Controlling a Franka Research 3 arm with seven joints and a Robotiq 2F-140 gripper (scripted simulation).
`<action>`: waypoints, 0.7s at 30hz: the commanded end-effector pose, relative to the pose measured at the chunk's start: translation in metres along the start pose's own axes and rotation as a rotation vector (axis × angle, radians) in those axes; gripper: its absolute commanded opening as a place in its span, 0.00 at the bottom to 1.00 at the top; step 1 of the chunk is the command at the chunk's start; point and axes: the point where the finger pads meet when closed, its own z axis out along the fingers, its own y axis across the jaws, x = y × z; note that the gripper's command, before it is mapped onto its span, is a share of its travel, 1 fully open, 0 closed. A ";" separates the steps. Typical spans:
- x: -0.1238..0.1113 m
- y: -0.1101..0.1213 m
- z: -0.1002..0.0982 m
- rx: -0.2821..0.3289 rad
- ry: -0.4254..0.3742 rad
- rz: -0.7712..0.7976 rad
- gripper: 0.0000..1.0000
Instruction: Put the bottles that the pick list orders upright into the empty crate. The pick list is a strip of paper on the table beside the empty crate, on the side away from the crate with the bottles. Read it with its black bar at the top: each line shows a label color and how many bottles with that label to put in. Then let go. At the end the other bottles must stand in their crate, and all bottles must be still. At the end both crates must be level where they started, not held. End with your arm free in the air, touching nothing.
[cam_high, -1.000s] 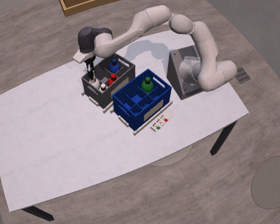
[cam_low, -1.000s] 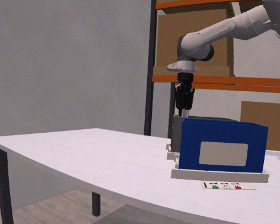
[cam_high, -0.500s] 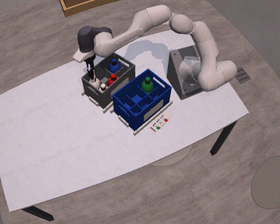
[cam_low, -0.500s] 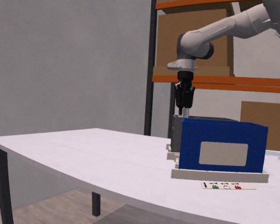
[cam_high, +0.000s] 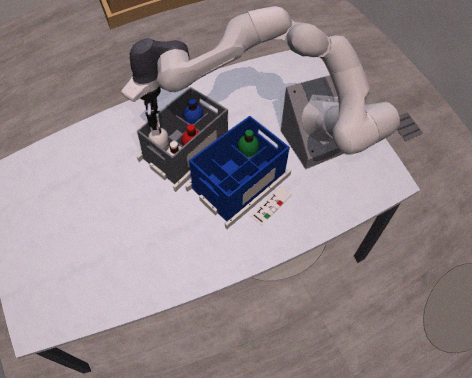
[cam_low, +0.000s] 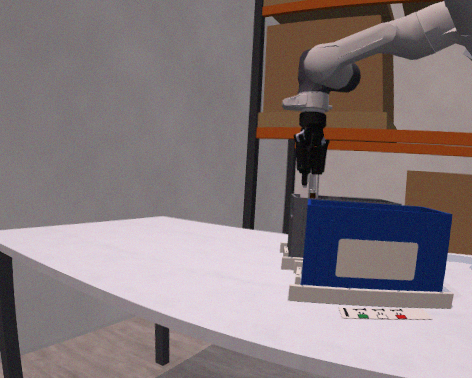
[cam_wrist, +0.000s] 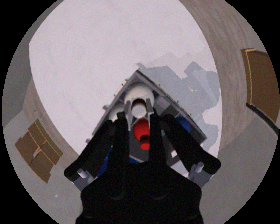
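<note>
The grey crate (cam_high: 180, 134) holds a white bottle (cam_high: 159, 138), a red bottle (cam_high: 189, 134), a blue bottle (cam_high: 193, 111) and a second white one (cam_high: 173, 147). The blue crate (cam_high: 240, 166) next to it holds one green bottle (cam_high: 248, 143) in a far cell. The pick list (cam_high: 271, 205) lies on the table at the blue crate's near right side, with red and green marks. My gripper (cam_high: 153, 120) stands over the grey crate's left corner, shut on the neck of a white bottle (cam_wrist: 139, 105), which is still low in the crate. The gripper shows above the crates in the exterior view (cam_low: 311, 172).
The grey arm mount (cam_high: 312, 122) stands on the table behind the blue crate. Shelving with cardboard boxes (cam_low: 325, 65) is behind the table. A wooden box (cam_high: 135, 10) lies on the floor beyond the table.
</note>
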 end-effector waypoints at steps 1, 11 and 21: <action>0.002 0.001 -0.014 0.000 0.008 -0.003 0.00; 0.001 0.001 -0.028 0.000 0.008 -0.003 0.00; 0.001 0.001 -0.044 0.000 0.008 -0.003 0.00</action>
